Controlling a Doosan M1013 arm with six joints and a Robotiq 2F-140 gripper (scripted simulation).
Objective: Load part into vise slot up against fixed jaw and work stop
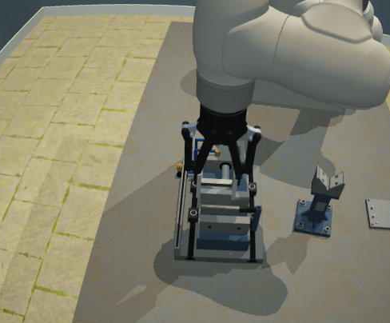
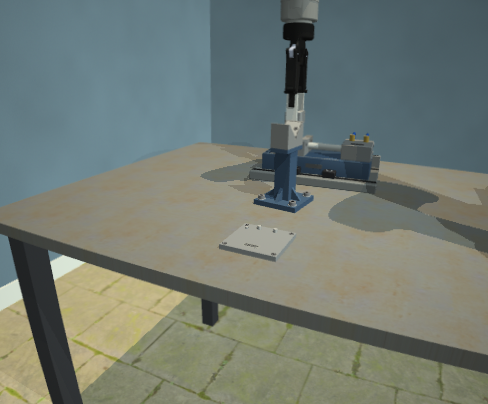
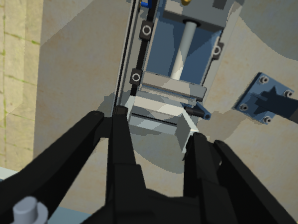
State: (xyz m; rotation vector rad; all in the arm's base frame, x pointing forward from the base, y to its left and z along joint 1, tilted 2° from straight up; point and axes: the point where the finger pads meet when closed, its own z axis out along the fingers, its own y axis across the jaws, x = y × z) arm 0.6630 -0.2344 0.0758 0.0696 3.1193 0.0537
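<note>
My gripper is shut on the part, a light grey block, and holds it by its ends a little above the open vise. In the wrist view the part lies level between the fingertips, with a dark slot line on its upper face. From the side, the part hangs under the gripper, partly behind the V-block top. The cylinder rod leads to the moving jaw; the fixed jaw is nearer the camera. The work stop points in between the jaws from the right.
The V-block on its blue pedestal stands right of the vise, in front of it in the side view. The infeed plate lies bare further right, near the table's front in the side view. The robot's base stands behind the vise.
</note>
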